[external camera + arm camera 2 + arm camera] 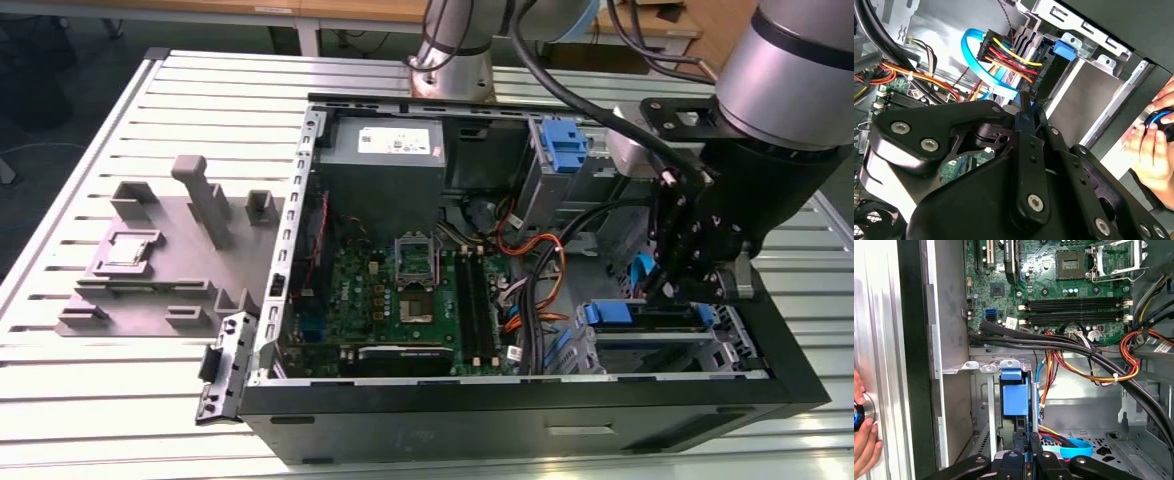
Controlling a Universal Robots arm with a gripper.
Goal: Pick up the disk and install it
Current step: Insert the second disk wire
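In the exterior view, an open computer case (534, 410) lies on a striped metal table (134, 400). A grey tray (160, 260) sits on the table at the exterior view's left. A green board (414, 290) fills the middle of the case. The arm reaches down into the case at the exterior view's right. The gripper (697, 292) hangs just above the metal cage (654, 345) in the near corner. The disk (642, 275) shows as a bit of blue right beside the gripper.

In the second wrist view, the gripper (1024, 117) has its fingers pressed close together on a thin blue edge. A bundle of red, yellow and black wires (1009, 55) is just past it. A hand (1151, 135) holds something blue and black outside the case.

In the first wrist view, the gripper (1027, 452) pinches the disk (1014, 392). The disk stands on its edge in the cage (1004, 365) slot. The green board (1054, 285) lies past the cage. A hand (864, 440) holds the blue and black thing outside the case.
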